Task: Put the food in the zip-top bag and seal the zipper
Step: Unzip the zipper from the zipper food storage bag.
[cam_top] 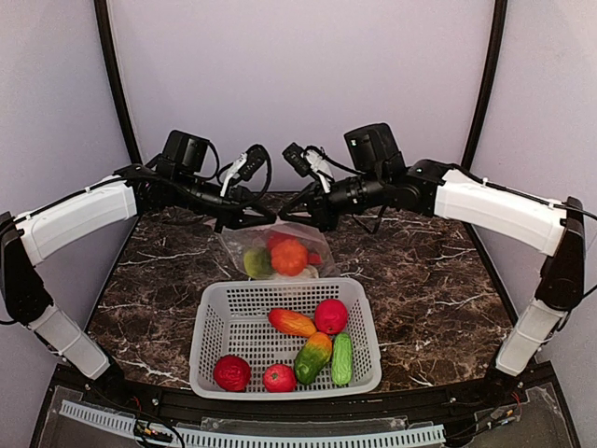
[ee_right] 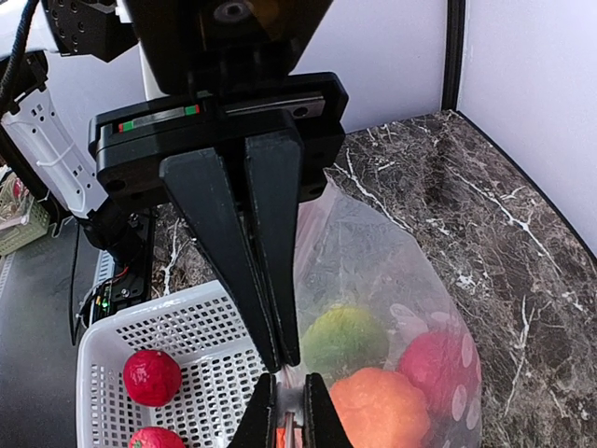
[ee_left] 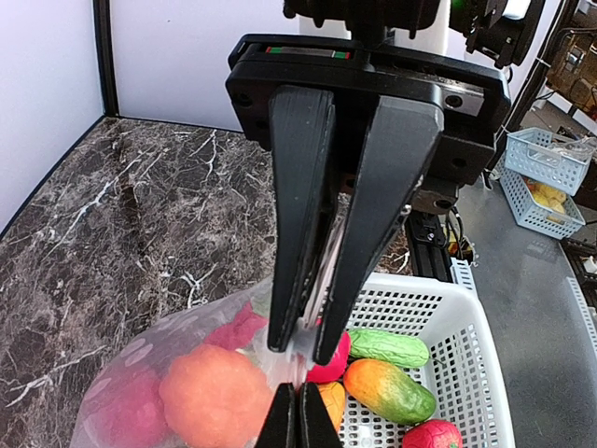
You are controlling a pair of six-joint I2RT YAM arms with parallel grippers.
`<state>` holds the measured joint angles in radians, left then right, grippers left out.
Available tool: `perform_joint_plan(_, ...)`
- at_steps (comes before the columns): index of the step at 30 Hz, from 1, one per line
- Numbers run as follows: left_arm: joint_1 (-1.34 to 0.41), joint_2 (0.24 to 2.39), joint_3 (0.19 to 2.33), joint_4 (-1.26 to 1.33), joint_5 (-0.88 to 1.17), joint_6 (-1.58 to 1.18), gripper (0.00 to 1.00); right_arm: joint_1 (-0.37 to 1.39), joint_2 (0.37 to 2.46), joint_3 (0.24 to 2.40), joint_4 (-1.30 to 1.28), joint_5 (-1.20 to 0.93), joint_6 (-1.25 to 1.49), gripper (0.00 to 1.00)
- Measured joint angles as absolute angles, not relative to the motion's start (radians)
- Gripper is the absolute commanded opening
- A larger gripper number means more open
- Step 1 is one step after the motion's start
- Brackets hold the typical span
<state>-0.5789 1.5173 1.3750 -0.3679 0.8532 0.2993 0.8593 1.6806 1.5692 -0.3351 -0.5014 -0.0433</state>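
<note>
The clear dotted zip-top bag (cam_top: 280, 245) lies behind the basket with an orange fruit (cam_top: 289, 257), a green one (cam_top: 257, 262) and red pieces inside. My left gripper (cam_top: 250, 221) is shut on the bag's top edge at its left end. My right gripper (cam_top: 310, 220) is shut on the same edge at its right end. In the left wrist view my left gripper (ee_left: 304, 352) pinches a whitish strip of the bag (ee_left: 187, 364). In the right wrist view my right gripper (ee_right: 287, 360) pinches the bag (ee_right: 392, 280) too. The zipper itself is mostly hidden by the fingers.
A white slotted basket (cam_top: 210, 327) stands in front of the bag. It holds an orange mango (cam_top: 292, 322), a red apple (cam_top: 330, 316), a green-orange mango (cam_top: 312, 357), a cucumber (cam_top: 342, 359) and two red fruits (cam_top: 231, 372). Walls enclose the marble table (cam_top: 438, 280).
</note>
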Motion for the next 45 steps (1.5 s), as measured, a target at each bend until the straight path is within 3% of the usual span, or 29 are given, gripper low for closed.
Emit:
perform_joint_plan(39, -0.587, 1.517, 1.375, -0.353, 0.842, 0.318, 0.01, 0.846, 1.622, 1.515, -0.325, -0.485, -0.047, 0.05)
perform_joint_plan(41, -0.587, 1.517, 1.375, -0.353, 0.841, 0.318, 0.01, 0.844, 1.621, 1.514, -0.325, -0.485, -0.047, 0.1)
perform_joint_plan(45, -0.585, 1.517, 1.375, -0.36, 0.831, 0.318, 0.01, 0.839, 1.617, 1.514, -0.339, -0.484, -0.044, 0.34)
